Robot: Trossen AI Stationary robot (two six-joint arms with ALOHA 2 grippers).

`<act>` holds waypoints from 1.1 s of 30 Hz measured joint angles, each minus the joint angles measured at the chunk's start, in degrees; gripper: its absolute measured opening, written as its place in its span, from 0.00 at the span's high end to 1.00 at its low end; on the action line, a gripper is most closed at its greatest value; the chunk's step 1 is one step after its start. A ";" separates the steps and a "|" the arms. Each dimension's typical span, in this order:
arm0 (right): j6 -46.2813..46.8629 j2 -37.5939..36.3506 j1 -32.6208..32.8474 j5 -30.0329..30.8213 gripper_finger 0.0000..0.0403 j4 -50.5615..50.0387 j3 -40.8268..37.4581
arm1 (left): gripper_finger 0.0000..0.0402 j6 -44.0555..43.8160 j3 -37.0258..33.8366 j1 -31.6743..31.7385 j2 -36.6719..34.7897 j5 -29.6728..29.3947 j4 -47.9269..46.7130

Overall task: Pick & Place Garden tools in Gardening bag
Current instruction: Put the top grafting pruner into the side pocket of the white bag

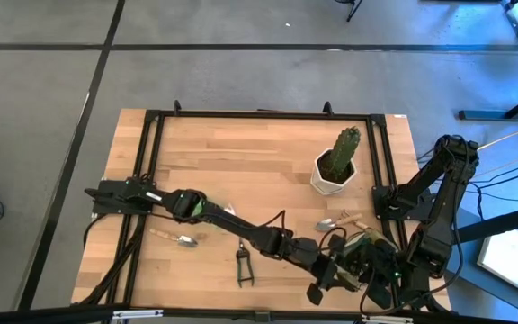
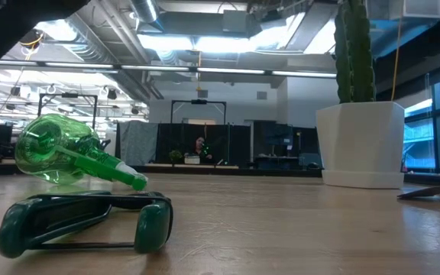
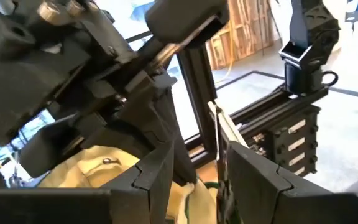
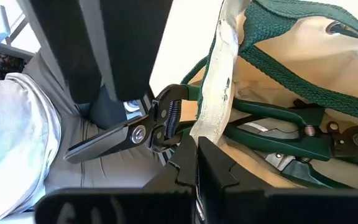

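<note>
From above, the left arm stretched in a long diagonal from the frame's left edge down to the lower right, its left gripper (image 1: 331,270) meeting the right gripper (image 1: 380,274) over the gardening bag (image 1: 360,245) near the surface's (image 1: 241,171) lower right corner. The right arm folded back sharply at the right edge. One pruning shear (image 1: 243,265) lay at lower centre, a trowel (image 1: 176,238) left of it, another trowel (image 1: 340,220) below the cactus pot (image 1: 335,166).

At table height, a green spray bottle (image 2: 67,156) lay tipped at left, green-handled shears (image 2: 82,221) before it.

The left wrist view showed fingers (image 3: 154,180) parted above khaki fabric.

The right wrist view showed its fingers pinched on the bag's white rim (image 4: 216,87), shears (image 4: 291,134) inside.
</note>
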 joint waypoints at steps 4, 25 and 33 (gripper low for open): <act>0.10 -0.01 0.00 0.00 1.00 -0.10 0.00 | 0.64 -1.06 0.02 -0.30 0.68 0.37 0.43; -0.14 -0.01 -0.82 1.54 1.00 -0.90 -0.02 | 0.64 -3.23 3.20 0.35 4.59 3.28 0.76; -0.30 -0.01 -0.85 1.53 1.00 -1.11 -0.02 | 0.70 -3.69 3.26 0.57 4.61 3.91 0.63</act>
